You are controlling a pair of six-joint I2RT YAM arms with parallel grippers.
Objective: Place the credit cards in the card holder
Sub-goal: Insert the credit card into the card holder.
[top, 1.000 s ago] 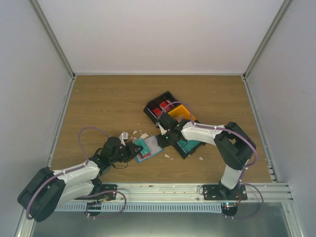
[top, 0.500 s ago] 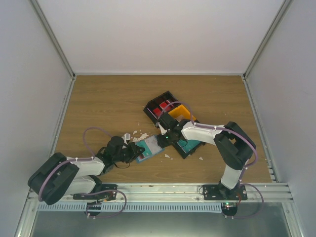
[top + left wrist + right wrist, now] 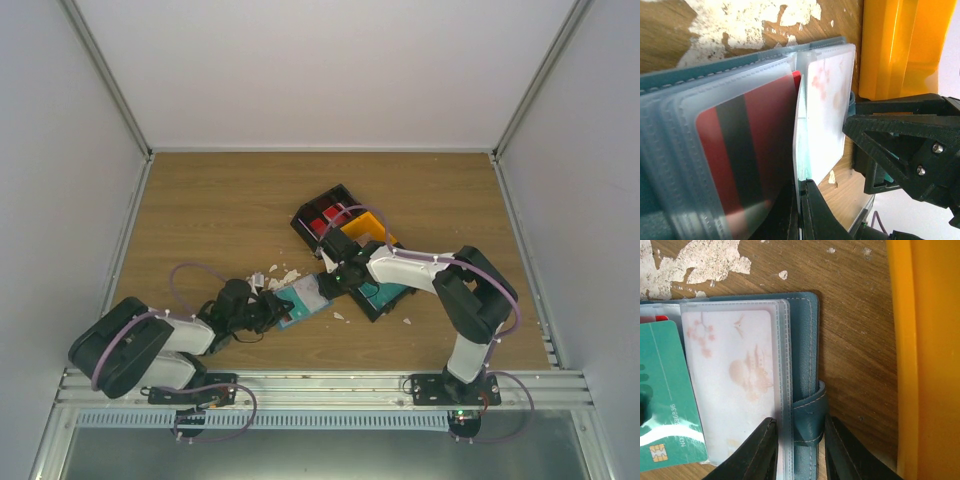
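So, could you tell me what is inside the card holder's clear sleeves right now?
The card holder shows a pale card with pink artwork in one sleeve and a red card with a dark stripe in another. Sleeves stacked underneath are covered, so their contents cannot be seen.

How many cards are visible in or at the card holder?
3: a red card with dark stripe in a sleeve, a white pink-printed card in the next sleeve, a green chip card at its left; others may be hidden.

Teal card holder (image 3: 802, 340); red card (image 3: 747, 150) (black stripe); white card (image 3: 732, 385), pink blossoms; green card (image 3: 665, 400); orange bin (image 3: 927, 355)
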